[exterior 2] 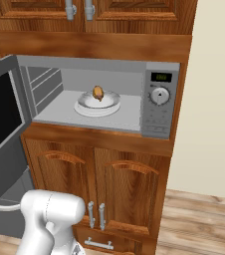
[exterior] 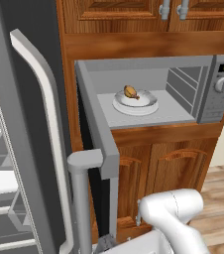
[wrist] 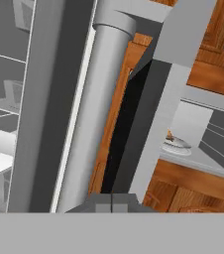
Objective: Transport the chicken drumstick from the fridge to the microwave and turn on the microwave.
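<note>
The small golden-brown chicken drumstick (exterior: 130,92) lies on a round white plate (exterior: 135,104) inside the wide silver-grey microwave (exterior: 218,89), whose dark-glass door (exterior 2: 2,130) stands open. The gripper (wrist: 112,200), its fingertips pressed together on nothing, sits low beside the door's edge, next to the tall grey fridge (exterior: 15,144).

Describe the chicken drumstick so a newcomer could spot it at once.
Find the silver-grey microwave built into the wooden cabinets, its door swung open. Inside, on the grey floor, sits a white plate. The chicken drumstick is the small golden-brown lump on that plate, the only warm-coloured thing in the grey cavity.
</note>
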Available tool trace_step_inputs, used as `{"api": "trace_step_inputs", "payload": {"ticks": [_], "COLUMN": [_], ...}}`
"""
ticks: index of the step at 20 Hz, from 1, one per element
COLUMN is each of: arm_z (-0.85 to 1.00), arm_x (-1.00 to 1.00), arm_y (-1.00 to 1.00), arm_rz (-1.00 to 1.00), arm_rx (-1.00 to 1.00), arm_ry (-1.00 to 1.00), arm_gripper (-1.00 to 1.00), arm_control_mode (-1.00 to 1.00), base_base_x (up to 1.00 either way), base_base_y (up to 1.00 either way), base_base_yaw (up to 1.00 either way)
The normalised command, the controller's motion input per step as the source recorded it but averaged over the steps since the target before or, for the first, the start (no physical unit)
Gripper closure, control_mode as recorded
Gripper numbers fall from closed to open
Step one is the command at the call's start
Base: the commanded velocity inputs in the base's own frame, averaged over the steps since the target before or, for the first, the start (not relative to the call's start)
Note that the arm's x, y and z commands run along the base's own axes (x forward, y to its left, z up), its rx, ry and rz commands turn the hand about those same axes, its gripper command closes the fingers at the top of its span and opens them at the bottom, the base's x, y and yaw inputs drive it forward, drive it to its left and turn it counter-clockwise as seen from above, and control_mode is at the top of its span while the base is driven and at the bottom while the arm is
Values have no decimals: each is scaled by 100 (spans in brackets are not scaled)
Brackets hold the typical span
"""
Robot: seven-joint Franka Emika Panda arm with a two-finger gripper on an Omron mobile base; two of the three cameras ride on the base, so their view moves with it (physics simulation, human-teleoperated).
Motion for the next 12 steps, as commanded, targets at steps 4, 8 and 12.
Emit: {"api": "trace_step_inputs", "payload": {"ticks": [4,8,12], "arm_z": [-12,-7,-8], "arm_x": [8,14,19], "arm_y": [25,18,12], "arm_rz": [0,0,0], "arm_rx": [0,0,0], "arm_ry": [-1,0,0], "arm_gripper": [100,100,100], "arm_control_mode": [-100,-100,-100], "base_base_x": [0,0,0], "base_base_y": [0,0,0], "base_base_yaw": [0,0,0]}}
